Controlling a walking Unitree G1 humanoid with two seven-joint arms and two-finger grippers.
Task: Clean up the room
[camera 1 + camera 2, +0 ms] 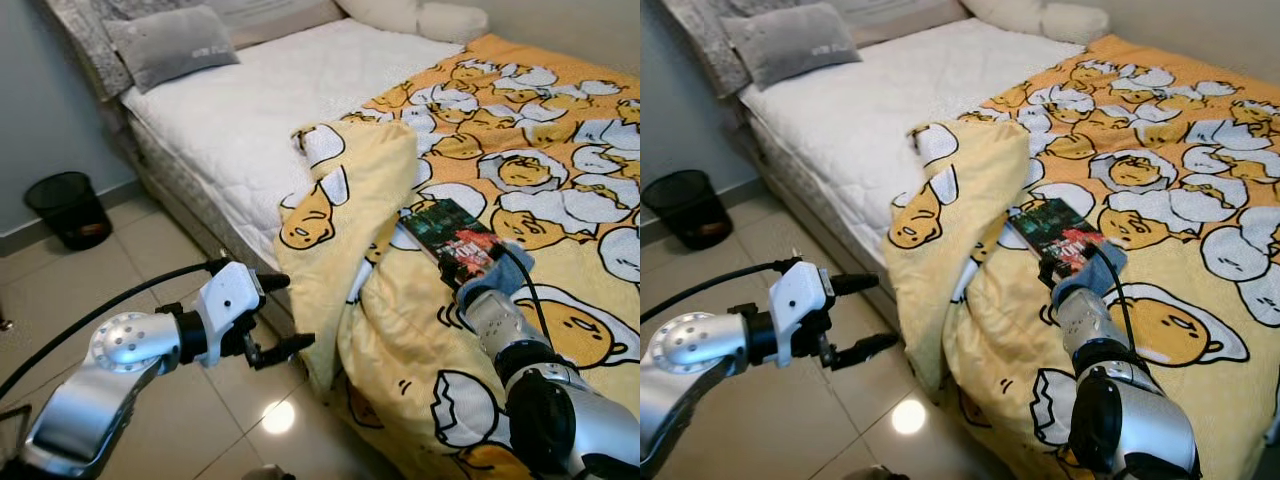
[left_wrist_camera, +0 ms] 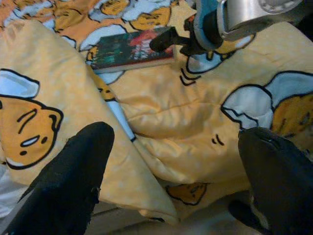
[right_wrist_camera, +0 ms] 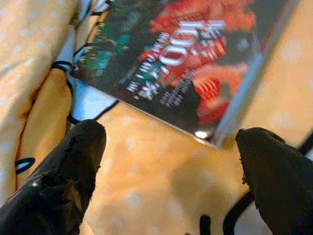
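A dark book (image 1: 452, 238) with a red and green cover lies flat on the yellow egg-print blanket (image 1: 560, 190) on the bed. My right gripper (image 3: 171, 161) is open just short of the book's (image 3: 181, 58) near corner, its fingers low over the blanket on either side of that corner. In the left wrist view, the right gripper's black fingers (image 2: 164, 41) reach the book's (image 2: 132, 51) end. My left gripper (image 1: 280, 315) hangs open over the floor beside the bed, facing the folded-back blanket edge (image 1: 345, 200), with nothing between its fingers.
Bare white mattress (image 1: 240, 110) covers the bed's left half, with a grey pillow (image 1: 170, 45) at its head. A black waste bin (image 1: 68, 208) stands on the tiled floor (image 1: 150, 260) by the grey wall. The blanket drapes down over the bed's side.
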